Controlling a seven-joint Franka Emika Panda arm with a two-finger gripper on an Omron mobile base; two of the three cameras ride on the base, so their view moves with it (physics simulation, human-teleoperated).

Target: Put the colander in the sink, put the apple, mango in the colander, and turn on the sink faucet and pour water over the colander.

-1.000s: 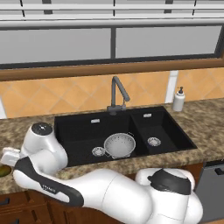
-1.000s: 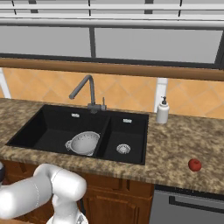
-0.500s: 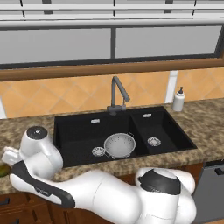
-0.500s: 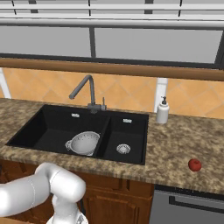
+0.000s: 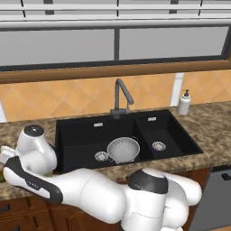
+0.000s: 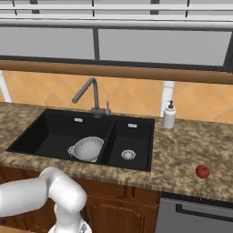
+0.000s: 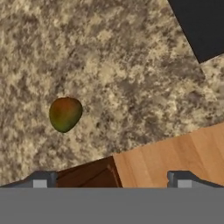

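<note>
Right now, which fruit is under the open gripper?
The mango, oval and yellow-green, lies on the counter below the gripper; the round red apple sits elsewhere.

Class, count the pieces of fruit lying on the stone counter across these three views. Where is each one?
2. An apple lies on the counter right of the sink; a mango lies on the counter near its front edge. Others may be hidden behind the arm.

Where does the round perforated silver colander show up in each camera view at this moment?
Left base view: round perforated silver colander at the large basin's front right, beside the divider.
Right base view: colander at the same basin's front right, by the divider.
Hand view: not in it.
Shared landmark: tall dark grey faucet behind the black double-basin sink.
</note>
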